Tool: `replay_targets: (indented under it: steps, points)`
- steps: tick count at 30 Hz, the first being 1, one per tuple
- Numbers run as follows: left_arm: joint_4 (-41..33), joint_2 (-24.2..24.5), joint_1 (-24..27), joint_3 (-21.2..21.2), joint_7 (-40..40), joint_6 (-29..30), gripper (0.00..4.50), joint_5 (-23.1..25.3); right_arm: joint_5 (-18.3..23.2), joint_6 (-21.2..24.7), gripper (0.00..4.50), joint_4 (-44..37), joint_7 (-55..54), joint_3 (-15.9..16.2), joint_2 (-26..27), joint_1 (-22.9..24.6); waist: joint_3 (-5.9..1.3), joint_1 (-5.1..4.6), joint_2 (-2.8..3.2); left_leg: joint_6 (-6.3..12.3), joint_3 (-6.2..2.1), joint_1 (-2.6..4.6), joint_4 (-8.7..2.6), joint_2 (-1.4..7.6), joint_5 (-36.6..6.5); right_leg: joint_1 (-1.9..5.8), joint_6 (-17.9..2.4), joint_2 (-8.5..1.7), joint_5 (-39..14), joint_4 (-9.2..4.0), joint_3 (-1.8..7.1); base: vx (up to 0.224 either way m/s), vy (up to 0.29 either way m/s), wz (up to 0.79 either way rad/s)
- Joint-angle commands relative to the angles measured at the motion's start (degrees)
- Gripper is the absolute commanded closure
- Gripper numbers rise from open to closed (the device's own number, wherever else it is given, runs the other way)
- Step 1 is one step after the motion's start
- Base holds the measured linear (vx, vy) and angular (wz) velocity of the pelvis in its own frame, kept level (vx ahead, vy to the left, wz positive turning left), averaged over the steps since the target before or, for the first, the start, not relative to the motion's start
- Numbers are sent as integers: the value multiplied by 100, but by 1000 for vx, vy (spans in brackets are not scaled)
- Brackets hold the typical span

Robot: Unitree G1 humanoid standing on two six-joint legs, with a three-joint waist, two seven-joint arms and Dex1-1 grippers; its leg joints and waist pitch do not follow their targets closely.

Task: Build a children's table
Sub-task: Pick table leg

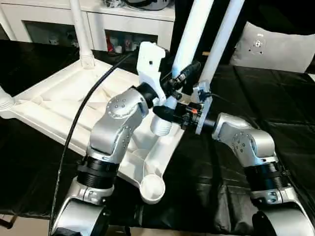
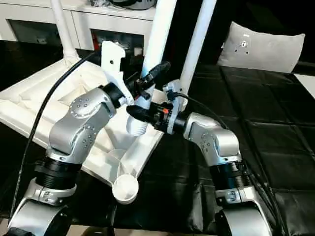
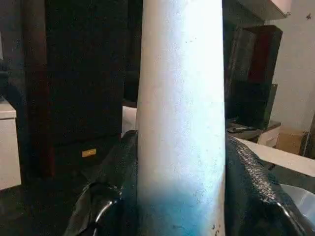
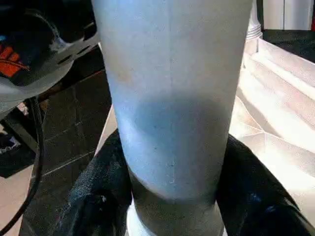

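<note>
The small all-white plastic children's table [image 1: 74, 105] lies upside down on the surface, its ribbed underside facing up, and both tools meet at its near right corner. There a long round tapered white leg [image 1: 189, 46] is held tilted in the air with its ridged lower end free. The left tool [image 1: 179, 78], two black fingers, is clamped around this leg well above its lower end; in the left wrist view its black fingers [image 3: 106, 196] press on either side of the white shaft. The right tool [image 1: 170, 114] grips the same leg lower down, just above the free end, with its fingers [image 4: 93, 196] closed against both sides of the shaft. Each tool stands roughly half open, filled by the leg.

A second white leg [image 1: 221, 39] rises just beyond the held one, and a third [image 1: 81, 34] stands at the far left corner. The nearest corner socket [image 1: 152, 189] is an open round cup.

The surface [image 1: 275, 108] is covered in glossy black sheeting with creases. Behind it stands a white cabinet with glass doors [image 1: 123, 29], small items dimly seen inside. A pale grey cushion [image 1: 275, 46] rests at the far right. A black cable [image 1: 74, 132] runs along the silver left forearm.

The tabletop is rectangular, with raised ribs crossing a shallow recessed panel and a thick rounded rim.
</note>
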Motion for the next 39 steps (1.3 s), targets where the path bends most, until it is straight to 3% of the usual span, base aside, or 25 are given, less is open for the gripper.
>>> replay_targets:
  steps: [1,2,7,14,18,29,37,39]
  points:
    - [-184,-63,3,-87,-148,10,269,-93,-81,-101,220,82,-138,-50,-56,-32,-431,-9,-18,-62,-101,174,-446,347,-553,249,-1281,-504,53,-418,265,0,0,0]
    - [-177,-56,4,-97,-145,0,269,-58,-77,-83,186,94,-167,-67,-43,-39,-431,-9,-18,-64,-101,174,-445,347,-559,250,-1278,-507,40,-420,267,0,0,0]
    - [-171,-50,5,-110,-149,-13,269,-14,122,0,144,-65,1,-146,-8,-21,-434,-10,-15,-64,-103,176,-448,351,-559,249,-1293,-505,75,-414,264,0,0,0]
    - [-176,-51,3,-111,-162,-16,269,4,54,-15,89,-59,-6,-105,-12,-11,-431,-12,-15,-64,-101,177,-447,349,-576,248,-1300,-502,64,-417,264,0,0,0]
    - [-176,-61,3,-105,-171,-12,269,9,78,10,89,-73,55,-75,-24,1,-430,-10,-11,-71,-104,179,-452,353,-592,247,-1293,-505,32,-421,264,0,0,0]
    - [-145,-70,-14,-92,-196,-11,269,-7,45,105,202,29,31,-70,-41,-8,-430,-10,-10,-65,-105,175,-451,349,-569,250,-1294,-501,53,-418,266,0,0,0]
    - [-179,-165,-21,4,-241,122,269,-239,-103,-26,248,206,-173,-109,-5,-85,-432,-10,-1,-101,-103,178,-451,351,-595,248,-1309,-508,58,-417,265,0,0,0]
    - [-299,-234,-14,86,-361,318,213,-547,-156,-45,252,251,-203,-81,11,-95,-429,-13,-10,-106,-98,180,-449,344,-597,246,-1324,-503,61,-416,265,0,0,0]
